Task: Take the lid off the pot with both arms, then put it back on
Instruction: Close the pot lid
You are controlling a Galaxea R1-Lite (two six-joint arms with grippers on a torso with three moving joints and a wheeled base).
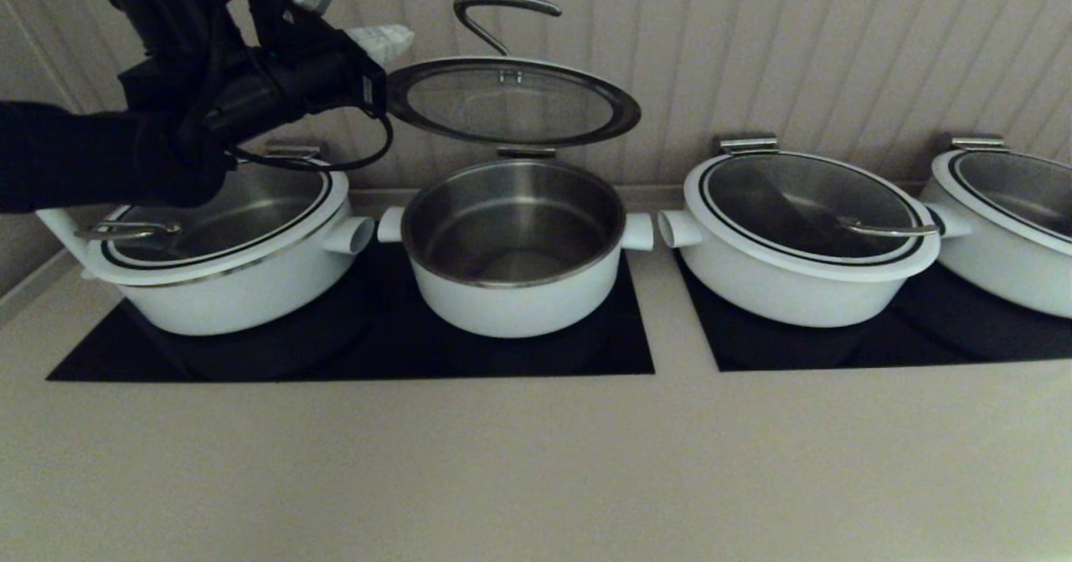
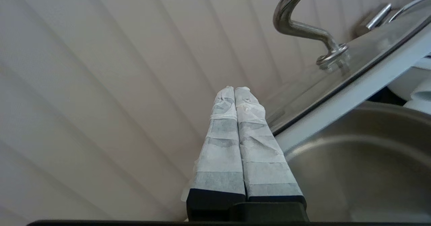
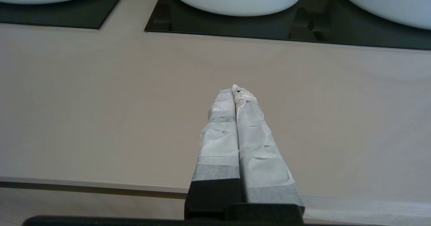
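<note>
The lid (image 1: 512, 101) is standing raised above the open pot (image 1: 513, 248), hinged up at the back. The left gripper (image 2: 235, 91) is hovering beside its rim, fingers clenched, empty. The right gripper (image 3: 235, 90) is idling over the table (image 3: 101, 101), fingers clenched too.

Lid (image 1: 512, 101): round glass, white rim, black ring, curved steel hook handle on top; raised off and tilted, standing open above the far edge of the pot, apparently on a hinge at the pot's far rim. Pot (image 1: 514, 248): white, round, steel inside, uncovered, stubby tube handles left and right, on black cooktop, second from left.
</note>
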